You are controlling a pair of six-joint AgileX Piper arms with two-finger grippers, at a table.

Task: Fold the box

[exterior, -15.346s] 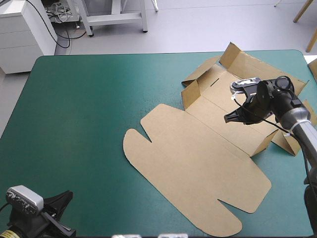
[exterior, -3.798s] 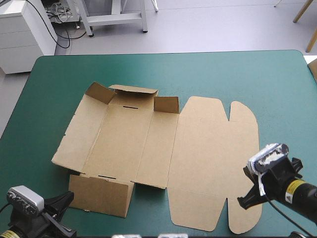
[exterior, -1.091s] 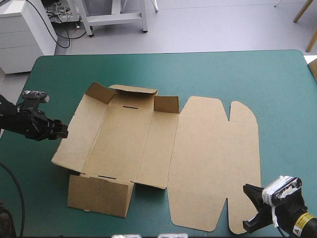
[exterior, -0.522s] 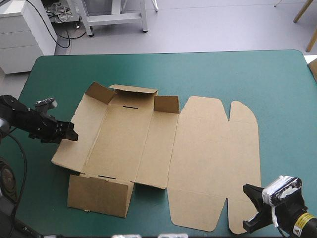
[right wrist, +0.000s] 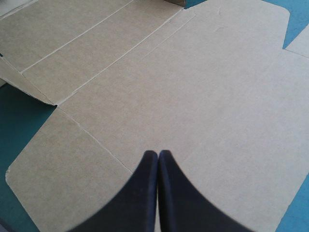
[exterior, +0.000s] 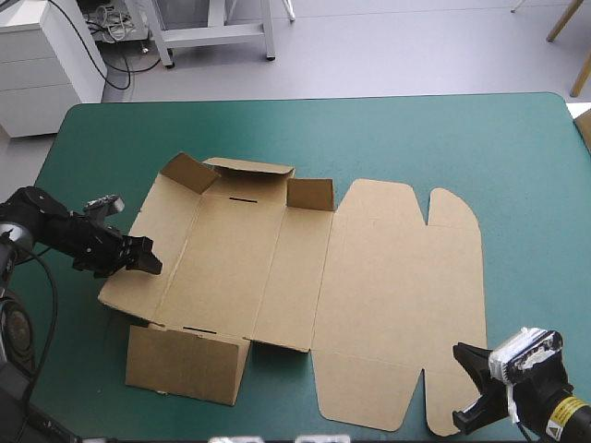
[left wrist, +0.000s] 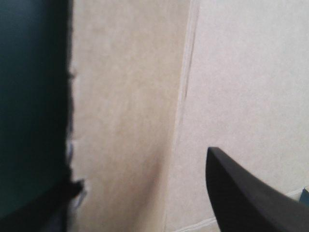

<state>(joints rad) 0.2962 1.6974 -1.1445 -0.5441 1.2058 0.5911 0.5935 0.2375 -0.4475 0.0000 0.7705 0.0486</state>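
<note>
1. Two grippers with black fin-shaped fingers are working at the table with the teal-green cover [exterior: 369, 138]. The brown box [exterior: 277, 268], a cut sheet of cardboard, is lying near the middle of the table, a little toward its left side.
2. Only part of the folding is showing as done. The short far wall [exterior: 247, 172] is standing up with a small flap at each end, and the near wall [exterior: 185, 365] is also rising from the sheet, though I cannot tell how upright it is.
3. The wide left side panel [exterior: 152, 235] is lying almost flat. The large lid [exterior: 397, 295] with rounded ears is lying flat on the cover toward the right.
4. The left gripper [exterior: 148, 263] is reaching the outer edge of the left side panel. Its fingers are standing apart, one over the board and one at the cover side, so they are not clamping anything.
5. The right gripper [exterior: 464, 388] is hovering over the near right corner of the lid. Its fingers are pressed together into one point and are holding nothing.
6. In my judgement the task is sitting in its early half. Raising the left side panel and tucking the walls and flaps into place are remaining.
</note>
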